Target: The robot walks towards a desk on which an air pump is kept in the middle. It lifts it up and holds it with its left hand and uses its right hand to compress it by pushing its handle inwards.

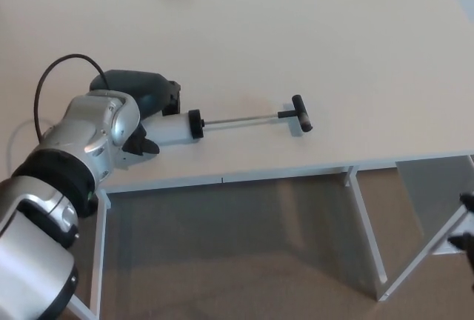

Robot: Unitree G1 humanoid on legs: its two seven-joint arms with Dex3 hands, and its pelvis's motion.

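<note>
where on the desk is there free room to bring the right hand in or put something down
The desk is bare behind the air pump to the far edge, and on the robot's right past the T-handle to the desk's right edge. A narrow bare strip runs along the near edge below the rod. It is crowded only where the left hand wraps the pump's barrel.

air pump point(178, 128) | white barrel, black end cap, thin rod fully extended, black T-handle | lying flat on desk | barrel end under left hand point(141, 101), handle pointing away

Air pump point(222, 121) on beige desk point(311, 46)
</note>
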